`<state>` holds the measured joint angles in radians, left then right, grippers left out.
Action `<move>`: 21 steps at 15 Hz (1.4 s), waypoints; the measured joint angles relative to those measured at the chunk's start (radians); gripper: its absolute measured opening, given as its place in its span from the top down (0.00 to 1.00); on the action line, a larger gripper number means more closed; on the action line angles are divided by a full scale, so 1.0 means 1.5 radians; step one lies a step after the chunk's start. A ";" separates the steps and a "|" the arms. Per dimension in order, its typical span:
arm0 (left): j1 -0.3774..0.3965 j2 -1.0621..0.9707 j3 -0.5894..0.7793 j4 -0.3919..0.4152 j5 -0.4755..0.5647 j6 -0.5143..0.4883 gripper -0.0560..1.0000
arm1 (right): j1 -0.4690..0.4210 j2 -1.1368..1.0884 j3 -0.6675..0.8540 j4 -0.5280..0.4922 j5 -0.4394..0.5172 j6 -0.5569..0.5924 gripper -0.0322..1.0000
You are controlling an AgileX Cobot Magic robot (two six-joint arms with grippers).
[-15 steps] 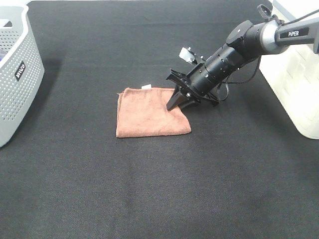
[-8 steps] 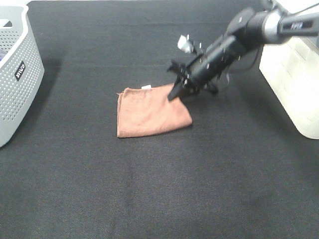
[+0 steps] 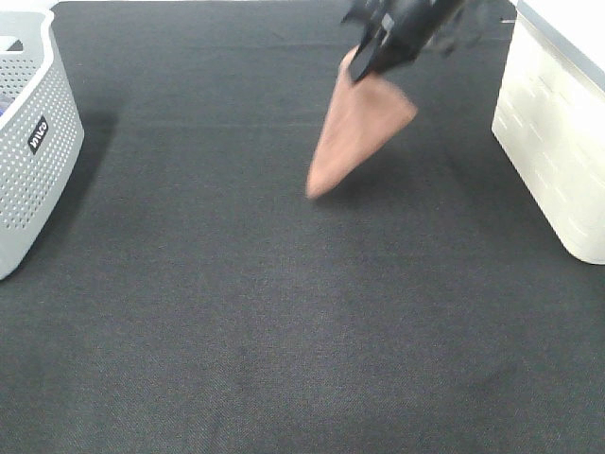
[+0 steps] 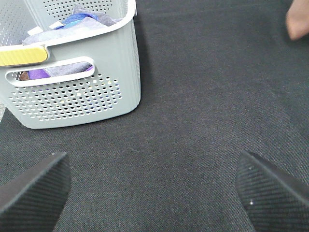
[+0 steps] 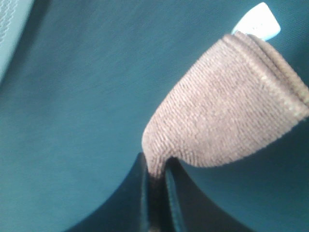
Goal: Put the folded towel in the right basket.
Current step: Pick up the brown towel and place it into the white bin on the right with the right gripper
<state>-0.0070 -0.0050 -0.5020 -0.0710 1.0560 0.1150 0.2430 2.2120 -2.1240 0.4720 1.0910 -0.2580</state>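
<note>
Item: folded rust-brown terry towel [image 3: 354, 132]. Status: now lifted clear of the black cloth table [image 3: 236, 331], hanging from the black right gripper [image 3: 371, 55], whose jaws are clamped on one corner. It hangs near the white plastic right basket [image 3: 553, 142], not yet over it. Left gripper [image 4: 152, 193]: jaws wide apart, idle.

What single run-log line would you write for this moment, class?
phase: carry | right gripper: shut on towel | towel: hanging in air | left gripper: open, empty | right basket: towel not yet in
</note>
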 joint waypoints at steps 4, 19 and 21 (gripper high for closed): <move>0.000 0.000 0.000 0.000 0.000 0.000 0.11 | -0.007 -0.088 -0.033 -0.139 0.013 0.067 0.94; 0.000 0.000 0.000 0.000 0.000 0.000 0.11 | -0.357 -0.183 -0.035 -0.148 0.068 0.133 0.94; 0.000 0.000 0.000 0.000 0.000 0.000 0.11 | -0.357 -0.147 -0.035 -0.165 0.069 0.155 0.94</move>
<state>-0.0070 -0.0050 -0.5020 -0.0710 1.0560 0.1150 -0.2930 1.9910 -2.1760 0.2250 1.1950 -0.0250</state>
